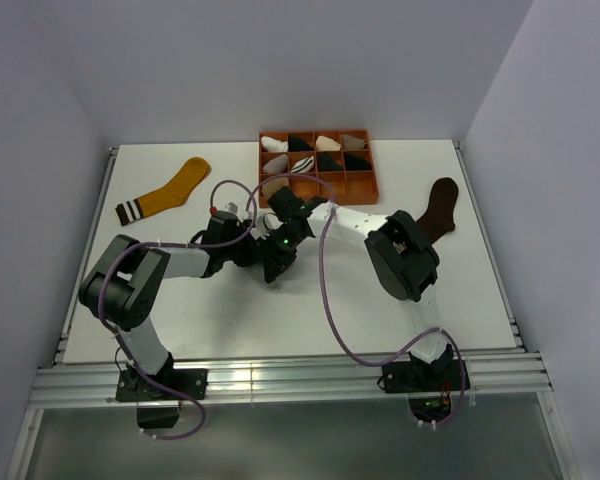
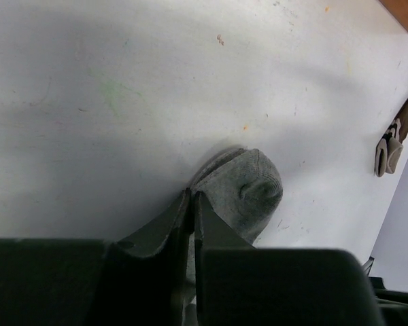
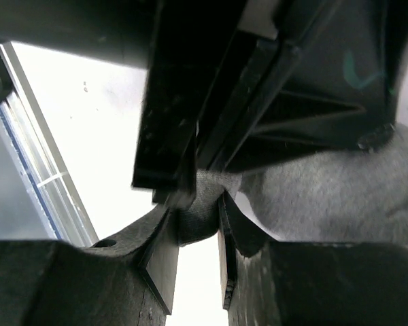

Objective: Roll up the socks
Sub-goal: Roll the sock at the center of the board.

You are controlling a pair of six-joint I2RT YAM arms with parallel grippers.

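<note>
The grey sock [image 2: 248,193] lies bunched on the white table in the left wrist view. My left gripper [image 2: 192,197] is shut on its near edge, with fabric showing in the narrow gap between the jaws. My right gripper [image 3: 197,210] is shut on a fold of the same grey sock [image 3: 326,197], just under the left gripper's black body [image 3: 190,102]. From above, both grippers [image 1: 265,262] [image 1: 285,240] meet at mid-table and hide this sock. The mustard-yellow sock [image 1: 170,190] lies flat at the far left. The dark brown sock [image 1: 441,208] lies flat at the far right.
An orange divided tray [image 1: 372,165] holding small white, black and beige bundles stands at the back centre, just behind the grippers. The brown sock's striped cuff [image 2: 389,153] shows at the right edge of the left wrist view. The table's metal rail [image 3: 41,183] runs along the near side.
</note>
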